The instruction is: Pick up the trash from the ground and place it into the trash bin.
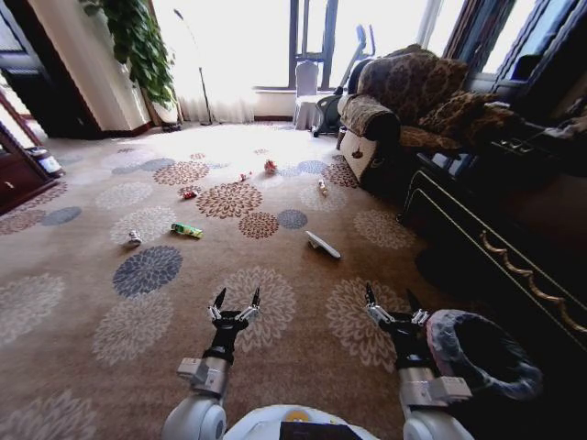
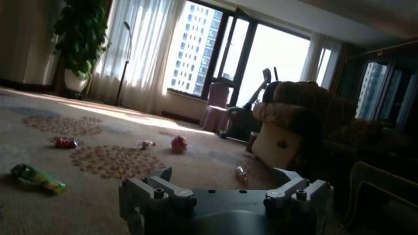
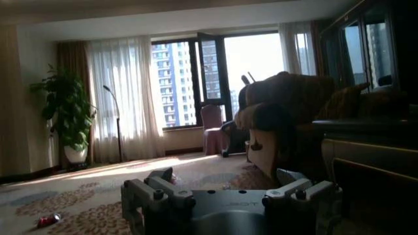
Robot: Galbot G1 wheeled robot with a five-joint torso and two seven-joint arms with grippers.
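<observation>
In the head view, the left claw [image 1: 236, 299] and the right claw [image 1: 388, 300] are both held low over the patterned carpet [image 1: 83, 302], near the robot, each with its fingers spread wide and holding nothing. The trash lies on the carpet well ahead of them. The green packet [image 1: 187, 230] is ahead of the left claw, and the silver can [image 1: 134, 238] is near it, further to the left. The flat white piece [image 1: 322, 244] lies between the two claws but further away. Beyond these are a red-capped bottle [image 1: 188, 193], the red-white wad [image 1: 270, 166] and another small bottle [image 1: 322, 186], toward the sofa [image 1: 404, 92] and the window. The trash bin [image 1: 481, 353], with its ruffled liner around the rim, stands just beside the right claw, on its right; I cannot tell what is inside.

In the left wrist view, the left claw [image 2: 226, 182] is open wide. The green packet [image 2: 38, 177] lies on the carpet to one side of it. Further away are a red piece [image 2: 64, 142], a small bottle [image 2: 145, 144] and the red-white wad [image 2: 179, 143].

In the right wrist view, the right claw [image 3: 225, 181] is open wide too. A small red piece [image 3: 48, 220] lies on the carpet, apart from it.
</observation>
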